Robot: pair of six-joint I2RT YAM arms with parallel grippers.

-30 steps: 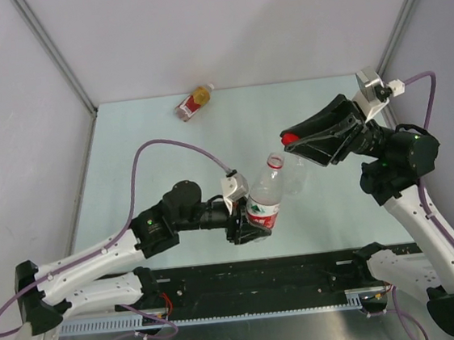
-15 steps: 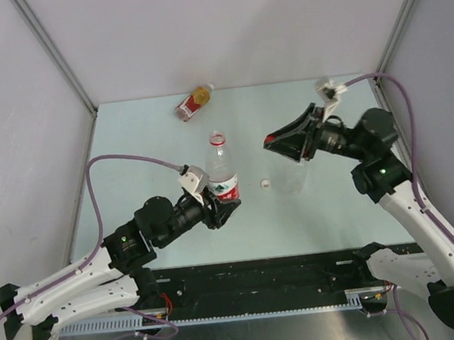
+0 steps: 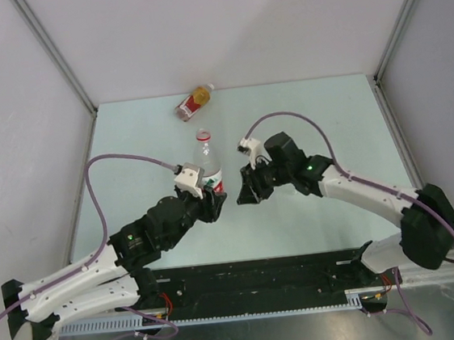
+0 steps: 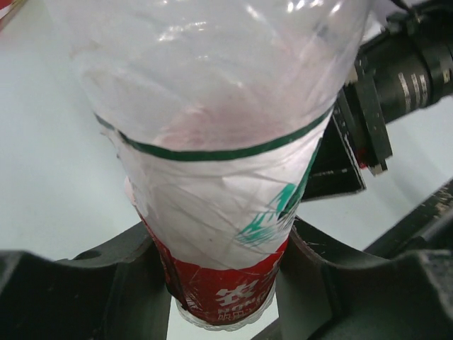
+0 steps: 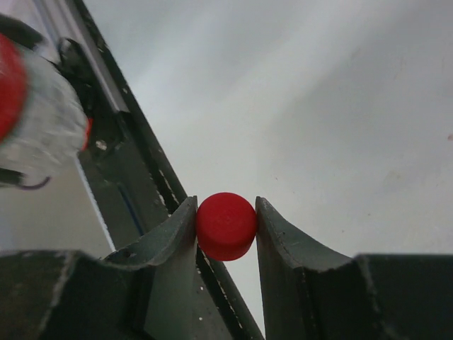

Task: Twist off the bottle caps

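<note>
Plainly the red cap [image 5: 226, 225] sits pinched (tip-high) in the right gripper [image 5: 226, 207].

A pale green table [image 3: 125, 132] sits boxed in by plain grey walls [image 3: 220, 24], with metal posts [image 3: 54, 54] at the far corners. A black rail [image 3: 254, 277] runs along its near edge under even light.

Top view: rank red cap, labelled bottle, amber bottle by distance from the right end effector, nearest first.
From the right end effector:
1. red cap: pinched between its fingers; only the right wrist view shows it.
2. labelled bottle: just to its left, mid-table.
3. amber bottle: lying at the far edge, back left.
</note>
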